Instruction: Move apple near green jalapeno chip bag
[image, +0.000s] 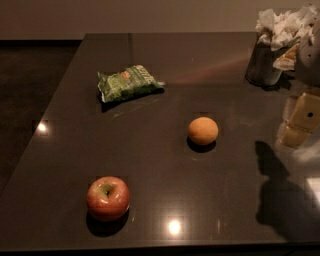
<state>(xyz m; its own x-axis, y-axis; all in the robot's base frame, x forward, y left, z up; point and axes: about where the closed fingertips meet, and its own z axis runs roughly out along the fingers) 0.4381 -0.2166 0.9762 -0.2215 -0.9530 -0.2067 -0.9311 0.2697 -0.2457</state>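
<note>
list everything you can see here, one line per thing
apple: one, red with a yellow-green top, near left part of the table
green jalapeno chip bag: one, green, far left part, lying flat
orange fruit: one, orange, middle of the table, apart from the others
container: one, dark, stuffed with crumpled white paper, far right corner
table: one, dark and glossy, carrying all of the above
gripper: one, pale yellowish, at the right edge of the view, over the table
</note>
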